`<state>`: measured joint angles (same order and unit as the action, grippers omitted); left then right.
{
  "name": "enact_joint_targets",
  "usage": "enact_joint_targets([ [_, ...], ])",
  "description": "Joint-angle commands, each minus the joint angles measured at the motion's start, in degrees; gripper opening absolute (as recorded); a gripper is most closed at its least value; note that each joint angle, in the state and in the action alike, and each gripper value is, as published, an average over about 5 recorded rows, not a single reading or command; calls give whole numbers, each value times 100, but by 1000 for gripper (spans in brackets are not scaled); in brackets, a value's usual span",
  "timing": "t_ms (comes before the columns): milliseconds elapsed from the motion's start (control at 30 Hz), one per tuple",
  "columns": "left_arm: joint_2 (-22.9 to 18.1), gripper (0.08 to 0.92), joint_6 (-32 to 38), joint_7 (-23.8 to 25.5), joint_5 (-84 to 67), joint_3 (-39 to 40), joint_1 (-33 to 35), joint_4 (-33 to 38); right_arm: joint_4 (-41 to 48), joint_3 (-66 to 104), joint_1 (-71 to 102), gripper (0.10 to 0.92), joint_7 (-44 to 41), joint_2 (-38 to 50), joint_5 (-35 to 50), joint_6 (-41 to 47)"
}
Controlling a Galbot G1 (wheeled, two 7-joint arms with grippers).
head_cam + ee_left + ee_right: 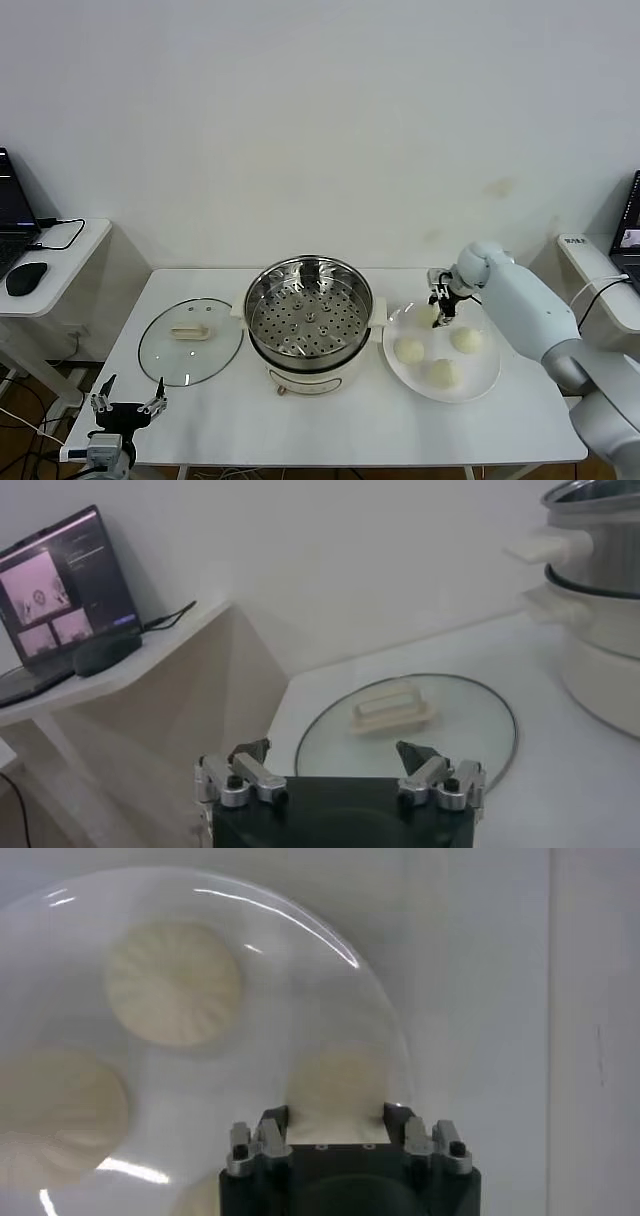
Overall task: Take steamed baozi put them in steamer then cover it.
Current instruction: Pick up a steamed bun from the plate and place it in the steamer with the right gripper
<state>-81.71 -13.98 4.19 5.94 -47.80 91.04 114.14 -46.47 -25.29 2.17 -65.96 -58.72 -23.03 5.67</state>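
Cream-white round smooth bun (pixel 338 1083) at the white plate's (pixel 480 375) twelve o'clock edge was pinched by the right gripper (pixel 440 308); squeezing might dent it. Left gripper (pixel 127 405) waited spread.

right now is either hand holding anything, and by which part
The right hand is shut on one steamed baozi at the plate's far edge, fingers on its two opposite sides. The left hand, near the table's front left corner, is open and empty.

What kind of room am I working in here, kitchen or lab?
Probably a lab or test room, not a kitchen: plain white table against a bare wall, open laptop and mouse on a side desk, only a steamer set out.
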Motion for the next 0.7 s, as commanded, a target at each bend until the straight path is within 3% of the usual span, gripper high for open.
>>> enact_joint_targets([
  [33, 5, 823, -6, 0, 32, 7, -3, 2, -245, -177, -294, 594, -44, 209, 499, 62],
  [333, 60, 823, -103, 49, 90, 67, 7, 71, -598, -1174, -1711, 594, -655, 223, 1884, -77],
  [700, 113, 823, -147, 51, 52, 113, 5, 197, -389, -2013, -2832, 594, -1127, -934, 2527, -560],
])
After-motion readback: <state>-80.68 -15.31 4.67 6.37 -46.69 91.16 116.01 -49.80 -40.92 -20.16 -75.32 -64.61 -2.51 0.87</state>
